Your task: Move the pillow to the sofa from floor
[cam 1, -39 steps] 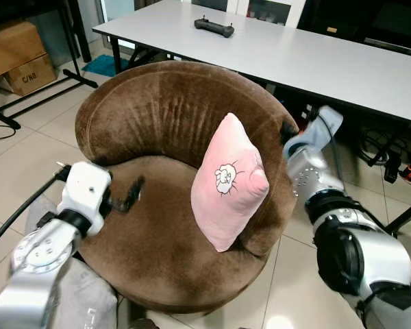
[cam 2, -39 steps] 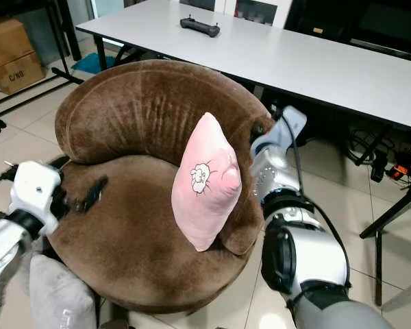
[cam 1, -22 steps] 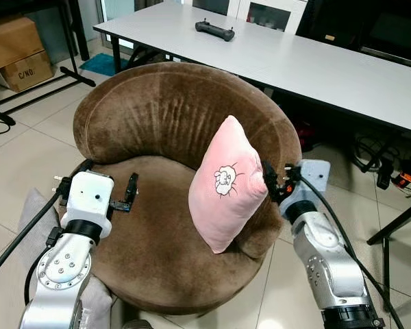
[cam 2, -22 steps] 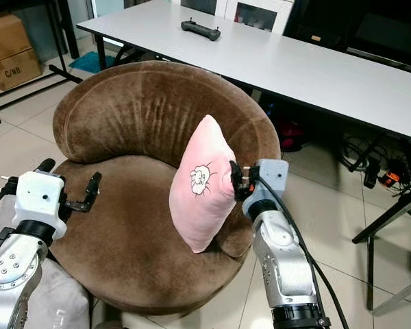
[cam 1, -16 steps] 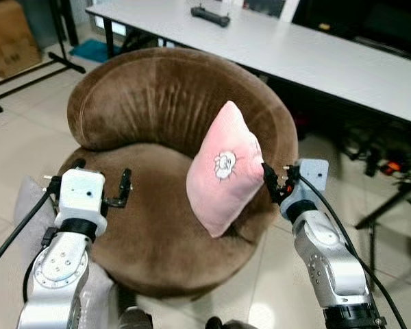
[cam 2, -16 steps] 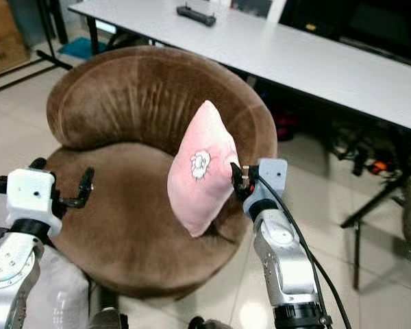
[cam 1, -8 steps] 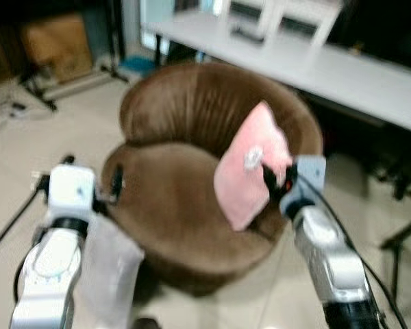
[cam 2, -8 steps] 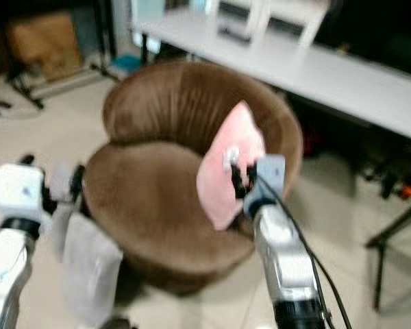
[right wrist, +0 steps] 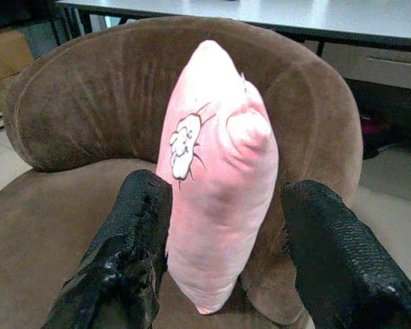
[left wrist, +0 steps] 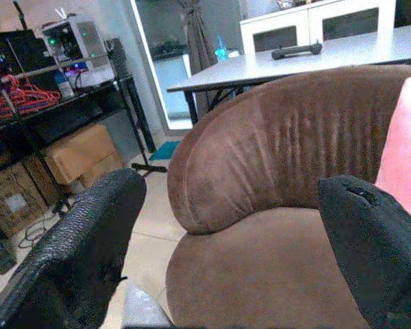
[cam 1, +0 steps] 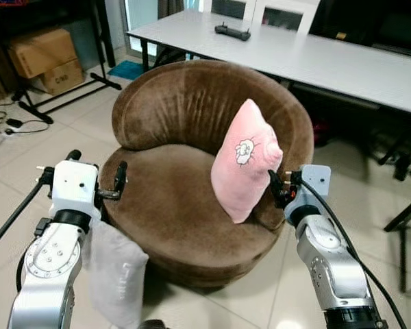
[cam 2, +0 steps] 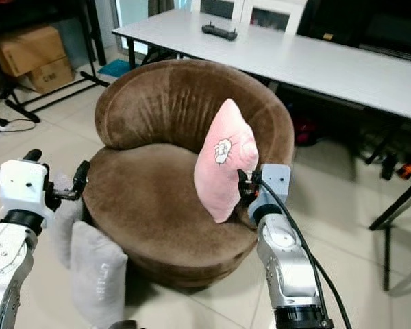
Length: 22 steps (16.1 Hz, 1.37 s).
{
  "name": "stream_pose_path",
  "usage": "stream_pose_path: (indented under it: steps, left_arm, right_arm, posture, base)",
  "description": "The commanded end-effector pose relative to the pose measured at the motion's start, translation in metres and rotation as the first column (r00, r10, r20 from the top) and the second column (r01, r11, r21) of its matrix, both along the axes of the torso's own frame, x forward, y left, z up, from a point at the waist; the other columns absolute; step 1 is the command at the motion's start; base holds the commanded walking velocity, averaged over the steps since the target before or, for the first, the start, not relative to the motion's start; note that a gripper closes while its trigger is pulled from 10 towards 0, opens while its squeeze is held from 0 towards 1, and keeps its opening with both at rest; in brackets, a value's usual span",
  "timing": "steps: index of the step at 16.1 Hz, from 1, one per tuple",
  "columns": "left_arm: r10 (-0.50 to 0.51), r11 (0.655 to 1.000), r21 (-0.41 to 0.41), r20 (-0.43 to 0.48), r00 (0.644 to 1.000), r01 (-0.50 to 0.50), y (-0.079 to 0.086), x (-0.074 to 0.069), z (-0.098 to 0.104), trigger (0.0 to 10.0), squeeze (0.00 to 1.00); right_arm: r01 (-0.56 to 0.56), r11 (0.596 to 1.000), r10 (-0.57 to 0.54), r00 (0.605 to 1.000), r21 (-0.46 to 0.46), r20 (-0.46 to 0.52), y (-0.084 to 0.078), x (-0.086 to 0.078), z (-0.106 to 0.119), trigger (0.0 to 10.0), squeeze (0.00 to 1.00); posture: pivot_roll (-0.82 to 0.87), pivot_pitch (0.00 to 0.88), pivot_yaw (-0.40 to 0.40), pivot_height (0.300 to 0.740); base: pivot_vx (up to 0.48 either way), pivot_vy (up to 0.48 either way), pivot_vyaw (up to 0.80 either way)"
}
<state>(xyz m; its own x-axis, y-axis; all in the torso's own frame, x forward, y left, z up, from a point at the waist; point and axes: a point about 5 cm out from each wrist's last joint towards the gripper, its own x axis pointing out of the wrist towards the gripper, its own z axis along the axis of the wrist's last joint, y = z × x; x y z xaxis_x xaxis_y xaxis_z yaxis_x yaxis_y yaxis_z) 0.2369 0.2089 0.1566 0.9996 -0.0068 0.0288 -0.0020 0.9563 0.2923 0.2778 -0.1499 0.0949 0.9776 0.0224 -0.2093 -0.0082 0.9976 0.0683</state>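
Beside the right edge of the seat, the right gripper [cam 1: 279, 186] hangs just clear of the pink pillow [cam 1: 244, 159], its two black, rough-grained fingers [right wrist: 135, 260] spread apart with nothing between them. From the right wrist, those fingers frame the pillow without touching it.

That pillow is soft and plump, roughly square, with a small white sheep drawn on its face. It stands on one corner on the seat of the sofa [cam 1: 171, 199], leaning against the right part of the curved backrest. Its lower tip rests on the seat cushion, so that part is plain to see.

At the left edge of the seat, the left gripper [cam 1: 96, 179] is held at cushion height, its textured black fingers [left wrist: 89, 247] wide apart and empty.

This sofa is a round, tub-shaped piece in brown velvety fabric, with faint vertical creases in the back.

On the tiled floor [cam 1: 27, 151] at the near left, a grey pillow [cam 1: 116, 274] leans against the sofa's base, partly covered by the left arm.

Beyond the sofa stands a long white table [cam 1: 342, 62] with a smooth top, cut off at the right, and a black controller [cam 1: 232, 31] lies on its far side. At the far left, brown cardboard boxes [cam 1: 44, 58] sit under a dark rack.
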Motion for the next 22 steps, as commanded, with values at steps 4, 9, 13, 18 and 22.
stream_pose_path:
  steps: [4,9,13,18,22]
  left_arm:
    - [-0.016,1.0,-0.02,-0.006,1.0,0.015,-0.002,0.002,-0.0009,10.0,0.0]
    - [-0.002,1.0,-0.024,-0.002,1.0,0.002,-0.0014,0.0006,-0.0015,10.0,0.0]
    - [-0.002,1.0,-0.029,-0.002,1.0,0.002,-0.0028,0.0012,-0.0023,10.0,0.0]
    - [-0.002,0.999,-0.033,-0.006,1.0,0.002,-0.0041,0.0002,-0.004,10.0,0.0]
    - [0.007,0.999,-0.036,-0.007,1.0,-0.007,-0.0037,-0.0006,-0.005,10.0,0.0]
  right_arm:
    - [0.002,1.0,-0.002,1.0,-0.024,0.015,-0.0028,0.0038,0.0059,10.0,0.0]
    - [-0.022,0.999,0.023,1.0,-0.039,0.017,-0.0008,0.008,0.0073,10.0,0.0]
    - [-0.026,0.998,0.027,1.0,-0.064,0.015,-0.004,0.0088,0.0081,10.0,0.0]
    - [-0.023,0.998,0.022,1.0,-0.055,-0.005,-0.0058,0.0067,0.0052,10.0,0.0]
    - [-0.022,0.998,0.022,1.0,-0.052,-0.004,-0.0063,0.0068,0.0054,10.0,0.0]
  posture:
    - [0.12,0.0,-0.035,0.74]
    - [0.13,0.0,-0.053,0.74]
    - [0.12,0.0,-0.052,0.74]
    - [0.11,0.0,-0.056,0.74]
    - [0.11,0.0,-0.068,0.74]
  base:
    - [0.0,0.225,0.0]
    - [0.0,0.313,0.0]
    - [0.0,0.315,0.0]
    - [0.0,0.313,0.0]
    - [0.0,0.311,0.0]
